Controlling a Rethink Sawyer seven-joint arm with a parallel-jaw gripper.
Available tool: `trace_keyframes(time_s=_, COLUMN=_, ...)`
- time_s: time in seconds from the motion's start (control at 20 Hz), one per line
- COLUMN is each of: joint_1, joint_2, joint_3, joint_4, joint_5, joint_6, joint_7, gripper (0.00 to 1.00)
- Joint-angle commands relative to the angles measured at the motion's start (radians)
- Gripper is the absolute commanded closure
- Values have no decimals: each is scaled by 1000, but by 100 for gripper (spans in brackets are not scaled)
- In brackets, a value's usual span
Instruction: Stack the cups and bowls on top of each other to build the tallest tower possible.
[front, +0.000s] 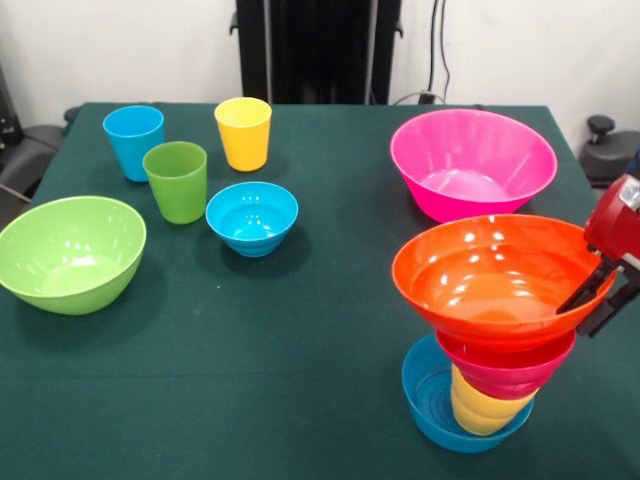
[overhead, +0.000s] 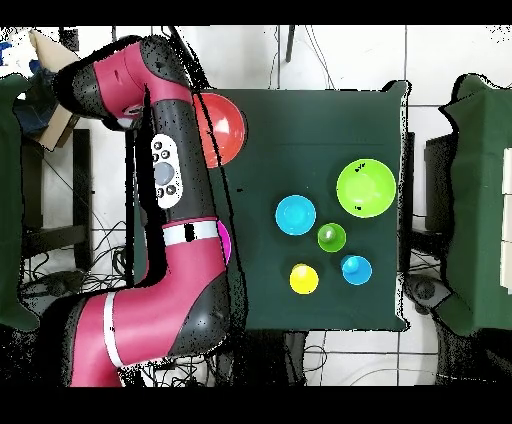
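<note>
Grips the right rim of the orange bowl (front: 490, 275) with the gripper (front: 597, 300) (fingers pinching it). Tops a tower (front: 485, 350) near right: blue bowl (front: 425, 395), yellow cup (front: 480, 405), red bowl (front: 505, 365).

From the front view we look across the green table (front: 330, 330) at a low, slanting angle, close enough that the table fills most of the picture and its near edge is cut off. From the overhead view we look straight down from high up, so the whole table (overhead: 300, 130) shows, with floor around it. Both views share the tabletop, turned half round: the lime bowl (front: 68, 252) at our left in front lies at the right from above (overhead: 365, 187).
</note>
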Motion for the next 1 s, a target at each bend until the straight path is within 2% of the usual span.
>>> trace_keyframes(time_s=0.05, joint_1=21, joint_2=60, joint_3=50, joint_4=-40, joint_5=-43, joint_6=71, joint_7=7, gripper=100)
trace_keyframes(time_s=0.5, joint_1=21, joint_2=102, joint_3=84, joint_4=-146, joint_5=-79, joint_6=135, joint_7=-22, gripper=100)
trace_keyframes(time_s=1.0, joint_1=22, joint_2=129, joint_3=87, joint_4=-193, joint_5=-106, joint_6=169, joint_7=-47, gripper=100)
